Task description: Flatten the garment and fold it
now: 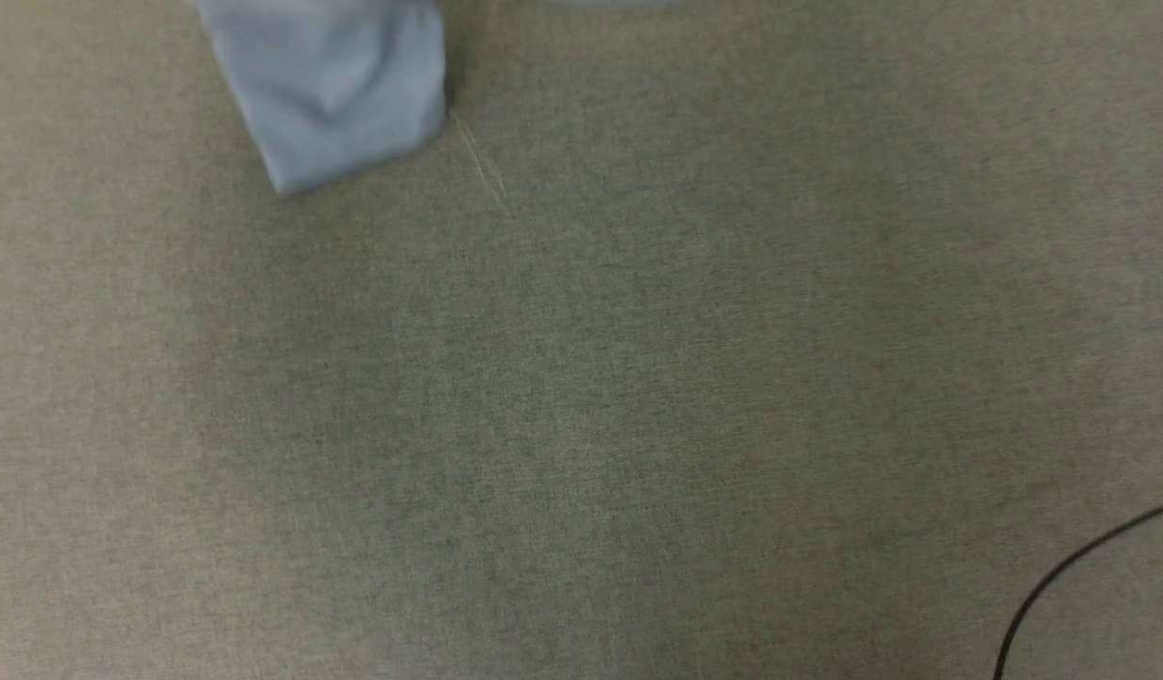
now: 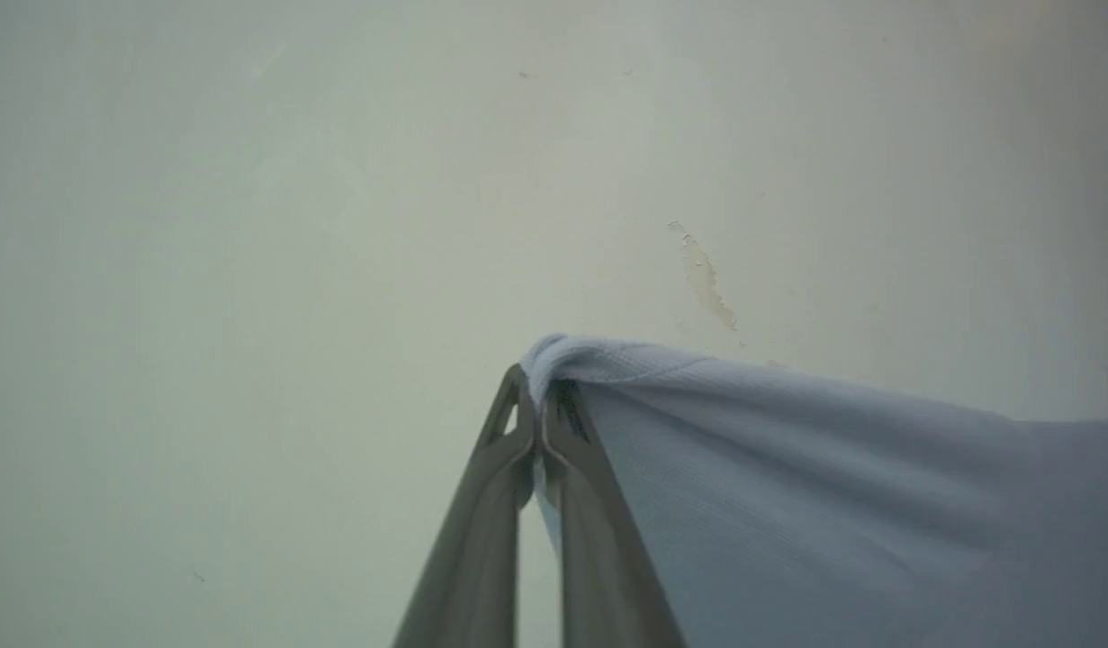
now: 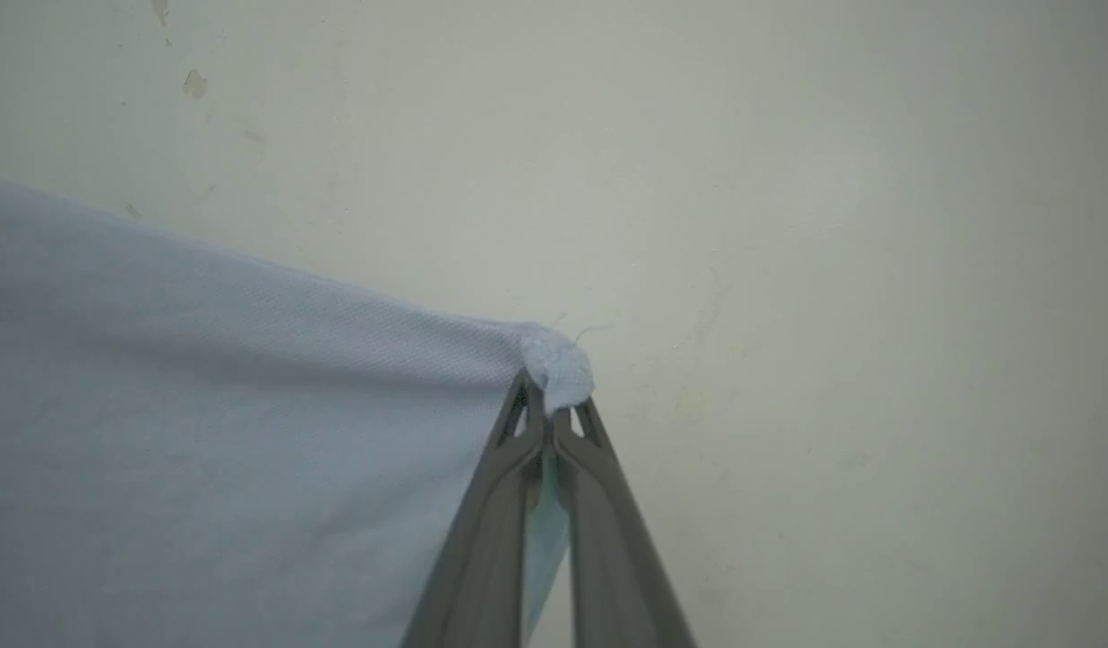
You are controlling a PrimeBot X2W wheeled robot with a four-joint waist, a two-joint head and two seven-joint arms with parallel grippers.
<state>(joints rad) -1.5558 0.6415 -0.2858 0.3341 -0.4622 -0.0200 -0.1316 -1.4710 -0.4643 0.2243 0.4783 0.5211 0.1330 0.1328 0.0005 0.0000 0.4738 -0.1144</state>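
Observation:
The garment is light blue knit cloth, held up between both arms. In the left wrist view my left gripper (image 2: 540, 396) is shut on a bunched corner of the garment (image 2: 833, 504), which stretches away to the right in front of a pale wall. In the right wrist view my right gripper (image 3: 549, 396) is shut on another corner of the garment (image 3: 229, 432), which spreads off to the left. In the head view a hanging flap of the garment (image 1: 331, 90) dips in from the top edge at the upper left, above the grey-green fabric surface (image 1: 581, 397).
A thin black cable (image 1: 1063, 576) curves across the lower right corner of the fabric surface. The pale wall (image 2: 337, 225) behind the cloth has chipped paint spots (image 2: 705, 279).

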